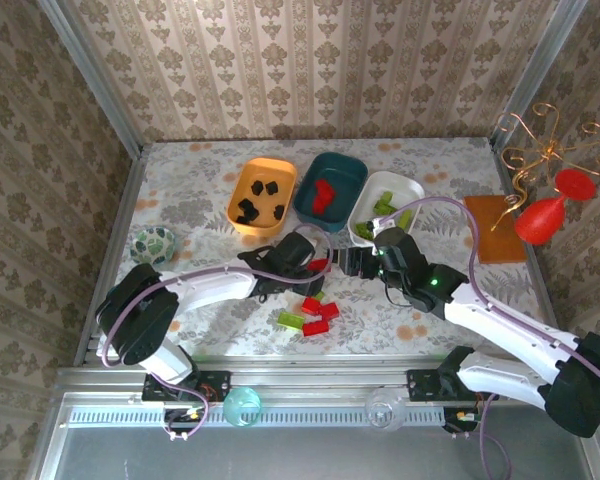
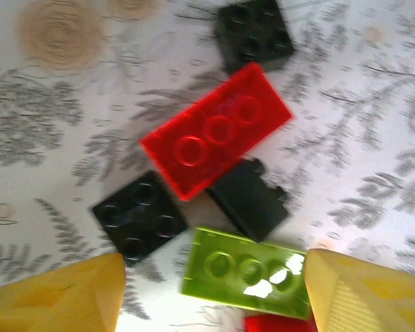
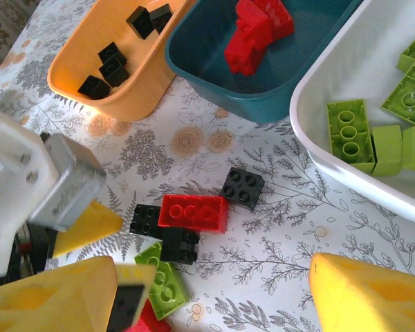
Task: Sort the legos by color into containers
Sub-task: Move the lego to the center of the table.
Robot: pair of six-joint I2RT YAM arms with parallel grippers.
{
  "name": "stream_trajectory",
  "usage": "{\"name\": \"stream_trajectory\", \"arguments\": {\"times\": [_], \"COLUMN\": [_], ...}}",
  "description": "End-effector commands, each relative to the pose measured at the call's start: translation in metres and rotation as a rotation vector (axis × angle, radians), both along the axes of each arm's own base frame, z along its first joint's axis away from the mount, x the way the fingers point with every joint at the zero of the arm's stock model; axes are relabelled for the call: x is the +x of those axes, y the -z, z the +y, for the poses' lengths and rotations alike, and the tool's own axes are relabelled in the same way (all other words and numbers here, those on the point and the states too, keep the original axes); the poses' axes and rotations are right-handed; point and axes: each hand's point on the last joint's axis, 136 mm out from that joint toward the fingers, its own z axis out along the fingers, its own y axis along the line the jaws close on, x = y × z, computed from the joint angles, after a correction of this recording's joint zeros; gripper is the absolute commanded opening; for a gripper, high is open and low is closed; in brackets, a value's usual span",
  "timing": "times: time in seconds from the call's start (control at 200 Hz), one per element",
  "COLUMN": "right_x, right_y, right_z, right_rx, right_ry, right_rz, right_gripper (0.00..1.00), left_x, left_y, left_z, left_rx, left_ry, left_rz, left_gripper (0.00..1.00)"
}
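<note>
Nearest, by the front edge of the flowered bench — a small loose cluster of legos: a few red pieces and one translucent lime-green, lying just beside each other. Further in, left end effector with yellow fingers parted, straddling a glossy lime-green brick with a row of three round studs showing; one finger close at its end, the other apart from it — not clamped. Just beyond, a translucent red brick, also three studs in view, with black cubes tucked against its sides and one more a little farther off. Right end effector spread wide above the bench, nothing between its fingers. Farthest back, side by side: orange tub with black cubes, dark teal tub with red pieces heaped together, white tub with lime-green bricks.
</note>
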Motion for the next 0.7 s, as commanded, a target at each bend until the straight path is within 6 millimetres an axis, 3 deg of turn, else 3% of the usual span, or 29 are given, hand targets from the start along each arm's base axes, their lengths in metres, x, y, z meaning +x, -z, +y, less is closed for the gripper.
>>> {"name": "stream_trajectory", "arguments": {"times": [0.0, 0.155, 0.335, 0.48, 0.695], "right_x": [-0.002, -0.003, -0.004, -0.004, -0.004], "right_y": [0.004, -0.002, -0.005, -0.008, -0.012], "right_z": [-0.012, -0.012, -0.014, -0.016, -0.015], "right_rx": [-0.013, -0.005, 0.002, 0.008, 0.021], "right_ry": [0.044, 0.044, 0.045, 0.051, 0.049], "right_rz": [0.007, -0.006, -0.010, -0.018, -0.026], "right_gripper": [0.75, 0.75, 0.76, 0.76, 0.76], "left_x": [0.014, 0.023, 0.025, 0.028, 0.032], "left_y": [0.004, 0.008, 0.026, 0.034, 0.025], "left_z": [0.015, 0.018, 0.025, 0.045, 0.068], "left_rx": [0.035, 0.037, 0.077, 0.100, 0.084], "left_ry": [-0.049, -0.066, -0.081, -0.149, -0.208], "left_rz": [-0.027, -0.033, -0.002, 0.014, 0.000], "left_gripper": [0.70, 0.69, 0.61, 0.52, 0.49]}}
